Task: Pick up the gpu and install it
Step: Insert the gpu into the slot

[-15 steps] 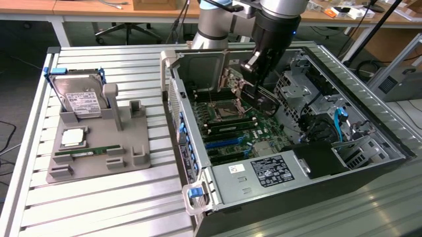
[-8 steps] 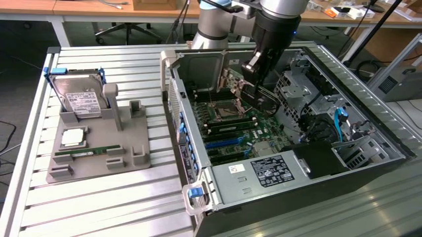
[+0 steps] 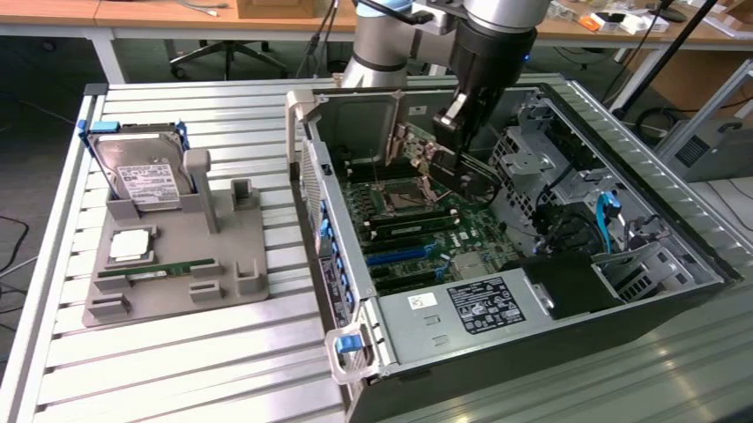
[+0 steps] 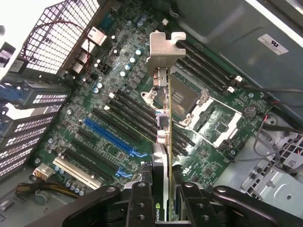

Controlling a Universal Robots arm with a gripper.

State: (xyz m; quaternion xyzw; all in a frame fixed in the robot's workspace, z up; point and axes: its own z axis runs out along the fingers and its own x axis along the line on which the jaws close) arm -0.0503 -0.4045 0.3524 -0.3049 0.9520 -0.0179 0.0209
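Observation:
The gpu (image 4: 163, 54) hangs edge-on in the wrist view, its silvery end bracket away from the camera and its thin board running back between my fingers (image 4: 140, 203). My gripper (image 4: 164, 196) is shut on it. In the exterior view the gripper (image 3: 453, 122) holds the gpu (image 3: 412, 145) upright inside the open computer case (image 3: 353, 344), above the motherboard (image 3: 442, 231). The card hovers over the processor socket (image 4: 182, 97) and the memory slots. The blue expansion slot (image 4: 111, 137) lies off to one side of it.
A grey fixture (image 3: 176, 264) on the slatted table at the exterior view's left carries a hard drive (image 3: 141, 172), a processor (image 3: 130, 247) and a green memory stick (image 3: 159, 271). The case holds a power supply (image 3: 482, 304), drive cages (image 3: 535, 150) and loose cables (image 3: 606, 220).

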